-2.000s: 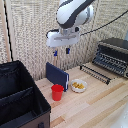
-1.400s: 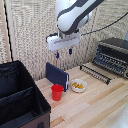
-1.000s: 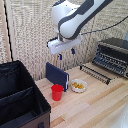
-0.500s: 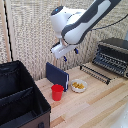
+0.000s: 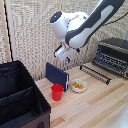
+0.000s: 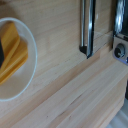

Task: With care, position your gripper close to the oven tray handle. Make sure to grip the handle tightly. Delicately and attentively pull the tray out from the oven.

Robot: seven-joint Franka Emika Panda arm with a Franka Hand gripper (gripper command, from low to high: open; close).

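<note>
My gripper (image 5: 62, 55) hangs in the air at the end of the bulky white arm, above the blue board and to the exterior view's left of the oven. Its short dark fingers look apart and hold nothing. The oven (image 5: 114, 54) stands at the exterior view's right; its edge shows in the wrist view (image 6: 120, 30). The oven's glass door lies open in front of it. The oven door handle (image 5: 93, 74) is the thin black bar on its front edge, well apart from my gripper. It also shows in the wrist view (image 6: 87, 27).
An upright blue board (image 5: 56, 76) stands under the gripper. A red cup (image 5: 57, 92) and a white bowl of yellow food (image 5: 78, 86) sit on the wooden table (image 5: 95, 107). The bowl shows in the wrist view (image 6: 15, 57). A large black fabric box (image 5: 20, 100) stands at the left.
The arm has swung and the hand has come lower and tilted, turning toward the oven side. Nothing on the table has moved.
</note>
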